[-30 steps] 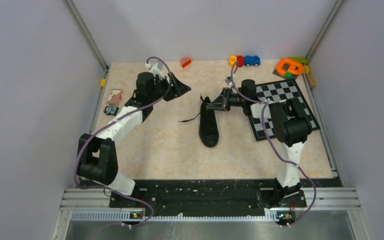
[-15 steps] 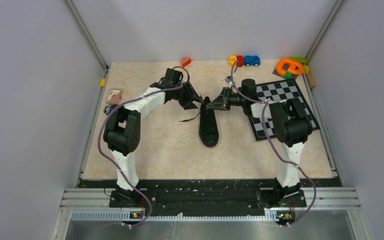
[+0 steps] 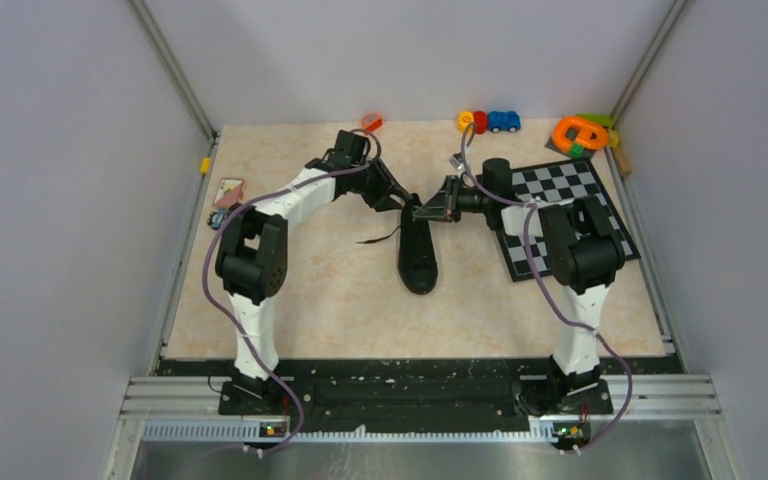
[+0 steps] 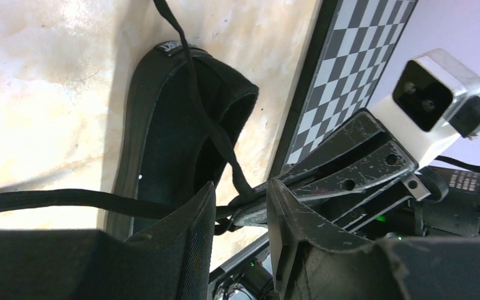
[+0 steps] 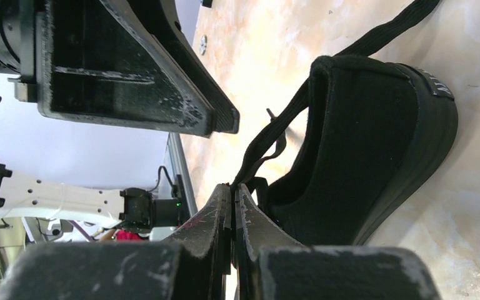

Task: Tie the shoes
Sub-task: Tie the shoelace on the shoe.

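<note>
Beige tabletop bears the sneaker; right fingers pinch its lace, left fingers stand narrowly apart beside them.

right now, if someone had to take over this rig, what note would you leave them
right gripper: shut on a lace just above the heel end of the sneaker.
left gripper: open, jaws either side of the right gripper's tips, gripping nothing visible.
sneaker: mid-table, toe toward the arm bases; a loose lace end lies beside it on the left arm's side.
done: one lace picked up.
left: no knot or bow shows, so the whole tie.
</note>
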`<state>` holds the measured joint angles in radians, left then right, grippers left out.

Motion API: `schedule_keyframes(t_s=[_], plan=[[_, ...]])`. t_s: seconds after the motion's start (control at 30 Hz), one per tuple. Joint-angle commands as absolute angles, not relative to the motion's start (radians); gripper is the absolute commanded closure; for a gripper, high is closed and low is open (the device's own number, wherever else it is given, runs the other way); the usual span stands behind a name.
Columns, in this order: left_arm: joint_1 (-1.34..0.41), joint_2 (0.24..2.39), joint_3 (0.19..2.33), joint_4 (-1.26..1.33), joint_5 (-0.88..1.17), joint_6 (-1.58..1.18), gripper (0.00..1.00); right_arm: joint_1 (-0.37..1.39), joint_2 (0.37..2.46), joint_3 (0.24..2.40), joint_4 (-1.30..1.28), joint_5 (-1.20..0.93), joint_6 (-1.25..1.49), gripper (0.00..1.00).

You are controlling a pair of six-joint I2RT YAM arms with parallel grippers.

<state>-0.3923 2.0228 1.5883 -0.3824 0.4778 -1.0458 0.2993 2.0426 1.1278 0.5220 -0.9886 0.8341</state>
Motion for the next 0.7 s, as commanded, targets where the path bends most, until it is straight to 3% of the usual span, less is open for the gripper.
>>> schedule_keyframes(t_s=[0.0,0.67], plan=[[-0.403,2.044,1.635,-0.408,0.47,-1.062,0.6,0.309,1.99,1.179,0.547,-0.992,0.811,1.0],[-0.405,2.137,1.702,-0.403,0.452,-1.062,0.64,0.309,1.993,1.176,0.599,-0.994,0.847,1.0]])
